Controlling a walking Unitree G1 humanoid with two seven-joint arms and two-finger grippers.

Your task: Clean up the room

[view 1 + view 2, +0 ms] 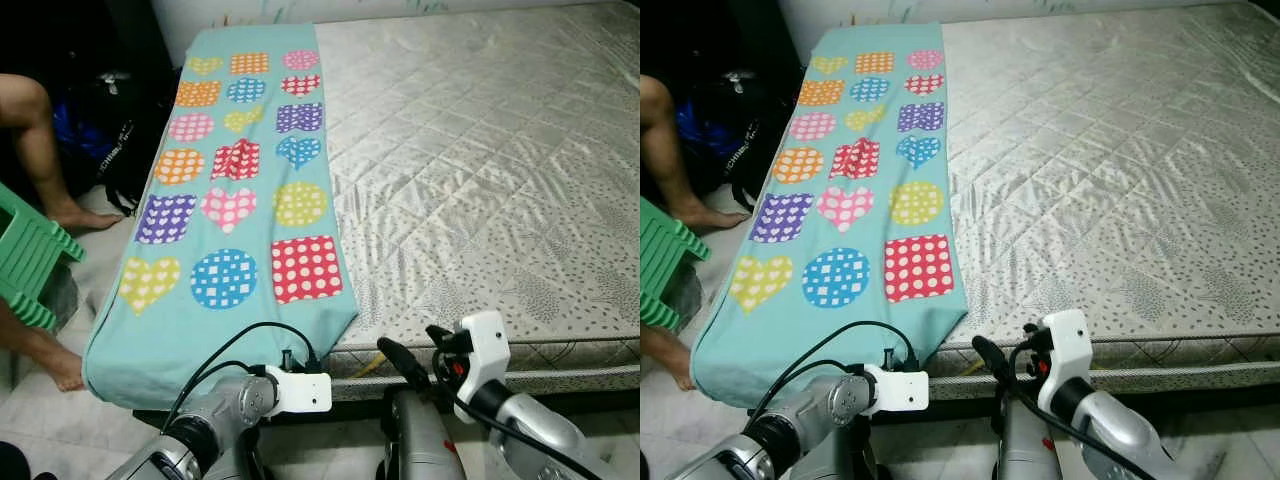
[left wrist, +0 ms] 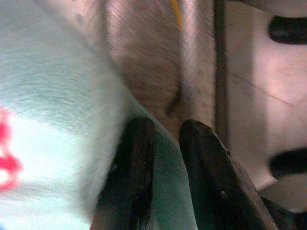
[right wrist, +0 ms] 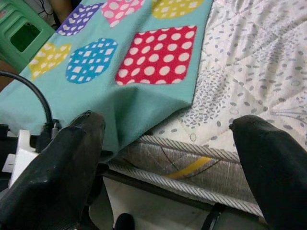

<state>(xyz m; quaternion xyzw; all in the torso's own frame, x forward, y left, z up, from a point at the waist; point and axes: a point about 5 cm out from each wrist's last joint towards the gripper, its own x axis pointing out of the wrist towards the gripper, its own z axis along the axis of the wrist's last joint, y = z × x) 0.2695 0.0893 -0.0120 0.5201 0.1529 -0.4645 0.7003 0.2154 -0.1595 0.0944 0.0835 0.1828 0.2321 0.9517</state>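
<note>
Two grippers work at the foot of a bare quilted mattress [image 1: 480, 150], along whose left edge a turquoise blanket [image 1: 240, 210] printed with dotted hearts, circles and squares lies as a long strip. The strip runs from the head of the bed to the near edge, where its lower end hangs over the mattress side toward the floor.

Left gripper [image 2: 165, 143]: placed low at the draped near corner of the blanket. In the left wrist view its two black fingers [image 2: 132, 177] stand close together with turquoise cloth lying between and against them, but the gripper appears slightly open at the blanket's hem. This spot is presumably chosen because the overhanging corner is the easiest part to pinch without pressing into the mattress.

Right gripper [image 3: 168, 143]: held just in front of the mattress edge, fingers spread wide and grasping nothing. It faces the same near corner of the blanket, by the red dotted square, a likely position for taking that corner so the cloth can be lifted or folded evenly.

Beside the bed on the left are a green plastic stool [image 1: 25, 260] and a person's bare legs [image 1: 40, 150], well apart from both grippers; a dark bag [image 1: 110, 140] lies near them.
</note>
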